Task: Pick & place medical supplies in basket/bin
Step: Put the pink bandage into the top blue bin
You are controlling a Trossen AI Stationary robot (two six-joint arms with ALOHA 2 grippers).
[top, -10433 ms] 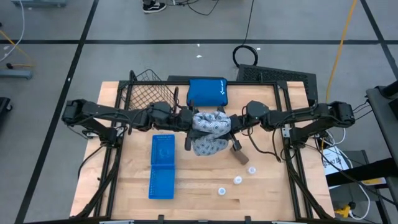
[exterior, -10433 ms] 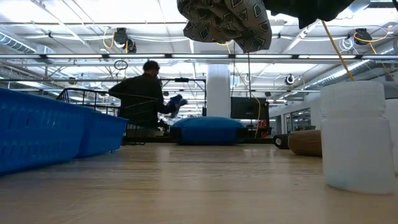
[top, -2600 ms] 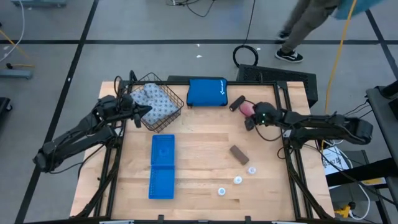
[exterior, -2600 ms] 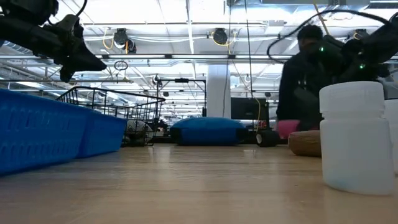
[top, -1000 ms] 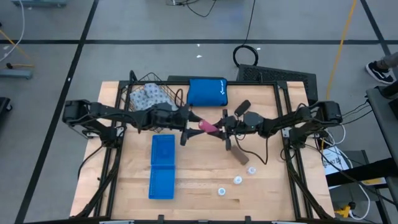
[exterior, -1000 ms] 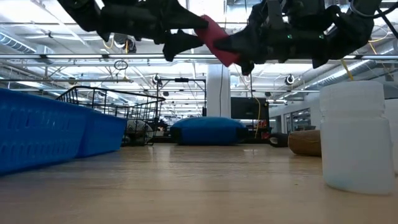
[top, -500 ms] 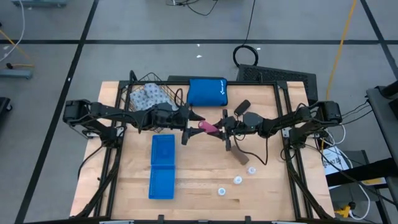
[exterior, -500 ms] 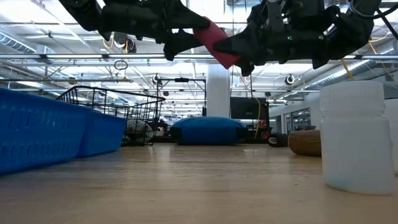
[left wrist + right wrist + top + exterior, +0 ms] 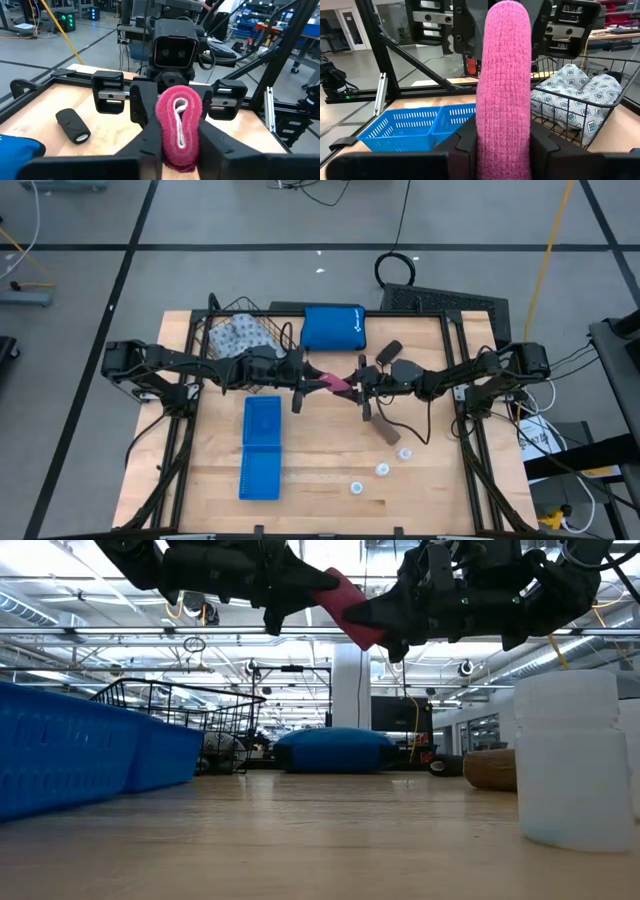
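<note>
Resting in the dark wire-mesh square basket (image 9: 240, 337), far left corner: the pale grey-blue patterned soft fabric pack (image 9: 236, 335). Long shallow bright blue plastic tray (image 9: 262, 447) sits in front of it. Mid-table, raised off the wood, the left gripper (image 9: 312, 377) is clamped on one end of the pink fabric roll (image 9: 335, 385) while the right gripper (image 9: 356, 389) clamps the other (both grip at once). Brown roll (image 9: 385, 428) lies beneath the right arm.
</note>
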